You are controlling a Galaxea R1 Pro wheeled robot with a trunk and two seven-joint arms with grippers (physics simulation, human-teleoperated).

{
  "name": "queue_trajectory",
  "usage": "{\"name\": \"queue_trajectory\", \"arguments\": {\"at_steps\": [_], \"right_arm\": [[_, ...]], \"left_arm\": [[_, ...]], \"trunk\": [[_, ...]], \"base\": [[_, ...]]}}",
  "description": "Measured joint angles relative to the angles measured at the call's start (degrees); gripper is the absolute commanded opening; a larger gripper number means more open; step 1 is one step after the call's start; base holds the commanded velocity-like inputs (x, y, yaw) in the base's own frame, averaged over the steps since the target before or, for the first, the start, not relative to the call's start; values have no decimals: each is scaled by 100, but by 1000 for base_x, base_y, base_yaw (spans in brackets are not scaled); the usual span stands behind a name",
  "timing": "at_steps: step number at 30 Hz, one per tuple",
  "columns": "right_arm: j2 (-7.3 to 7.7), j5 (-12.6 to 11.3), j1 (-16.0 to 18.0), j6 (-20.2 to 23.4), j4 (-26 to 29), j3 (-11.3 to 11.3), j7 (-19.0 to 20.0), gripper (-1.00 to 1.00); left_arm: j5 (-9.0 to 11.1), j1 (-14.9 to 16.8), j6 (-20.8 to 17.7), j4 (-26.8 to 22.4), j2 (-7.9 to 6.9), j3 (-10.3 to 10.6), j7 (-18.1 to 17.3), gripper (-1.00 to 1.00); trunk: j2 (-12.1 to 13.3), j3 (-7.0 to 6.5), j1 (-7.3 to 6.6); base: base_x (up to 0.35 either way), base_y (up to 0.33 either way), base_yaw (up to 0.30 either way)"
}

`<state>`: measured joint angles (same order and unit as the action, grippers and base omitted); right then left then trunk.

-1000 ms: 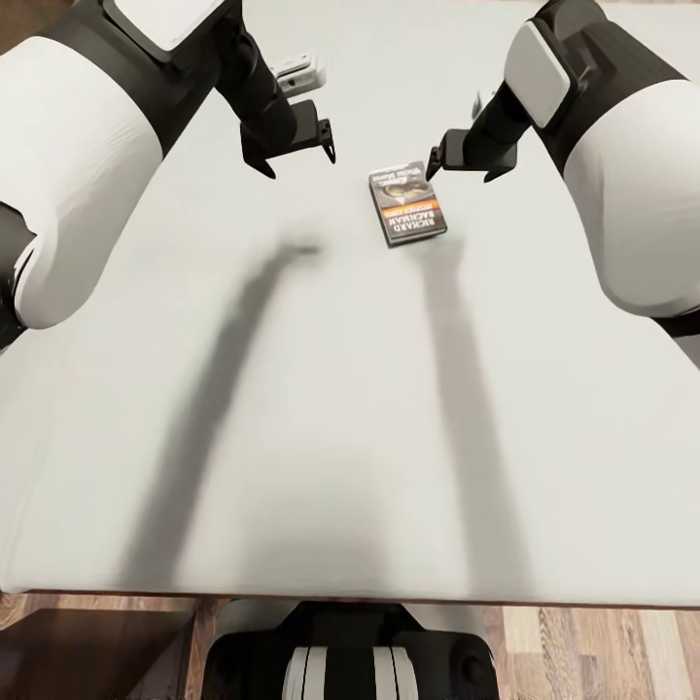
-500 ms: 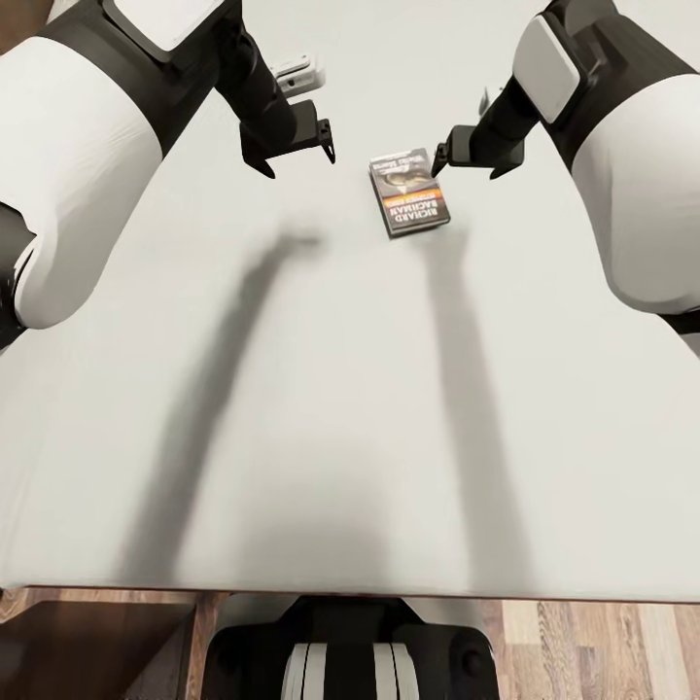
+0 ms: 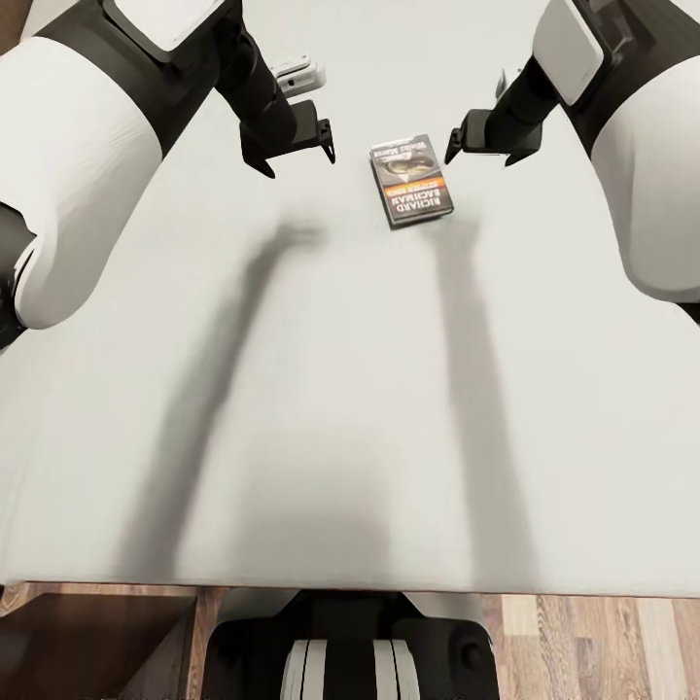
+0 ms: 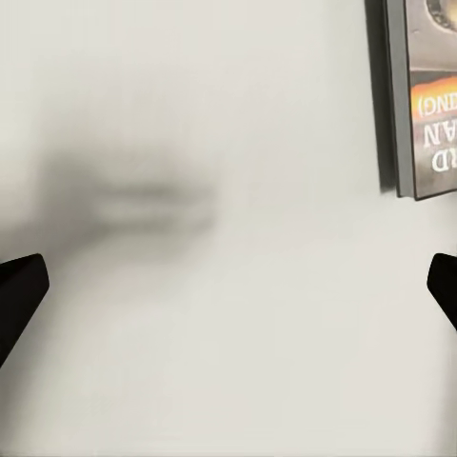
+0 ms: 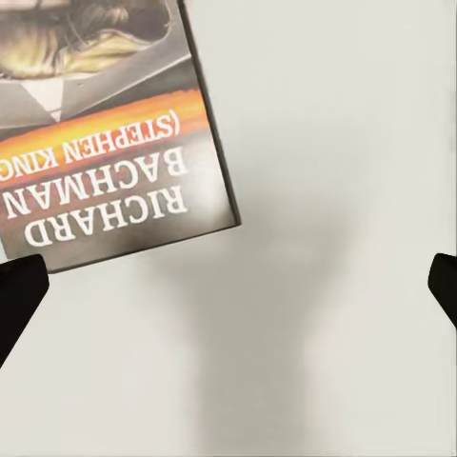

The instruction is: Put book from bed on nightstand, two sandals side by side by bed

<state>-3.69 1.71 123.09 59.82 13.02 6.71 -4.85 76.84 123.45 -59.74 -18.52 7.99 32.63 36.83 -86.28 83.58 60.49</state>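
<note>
The book, a dark paperback with an orange band and white lettering, lies flat on the off-white mattress of the bed. My right gripper hovers open just to the book's right, above the mattress and holding nothing. In the right wrist view the book lies off to one side of the open right gripper. My left gripper hangs open to the book's left. In the left wrist view the book shows at the picture's edge, beyond the open left gripper. The sandals and nightstand are out of view.
The bed's near edge runs across the bottom of the head view, with brown wood-plank floor below it. My dark base stands against that edge. A dark brown surface sits at the lower left.
The right gripper has moved to the right, from over the book's far corner to beside it. The view has shifted a little. The left arm holds still.
</note>
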Motion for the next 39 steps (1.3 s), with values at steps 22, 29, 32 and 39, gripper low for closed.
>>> {"name": "queue_trajectory", "arguments": {"at_steps": [22,29,32,39], "right_arm": [[-22,165,433,-1,-12,13,-13,100],[-67,167,461,-1,-14,21,-12,100],[-76,165,465,-1,-15,23,-12,100],[-86,161,472,-1,-15,37,-12,100]], "left_arm": [[-18,13,-13,-29,-5,13,3,100],[-19,15,-21,-31,-5,13,5,100],[-18,16,-21,-31,-5,13,7,100],[-16,16,-21,-28,-3,13,3,100]], "trunk": [[0,204,0],[0,269,0],[0,297,0],[0,362,0]], "base": [[0,0,0],[0,0,0],[0,0,0],[0,0,0]]}}
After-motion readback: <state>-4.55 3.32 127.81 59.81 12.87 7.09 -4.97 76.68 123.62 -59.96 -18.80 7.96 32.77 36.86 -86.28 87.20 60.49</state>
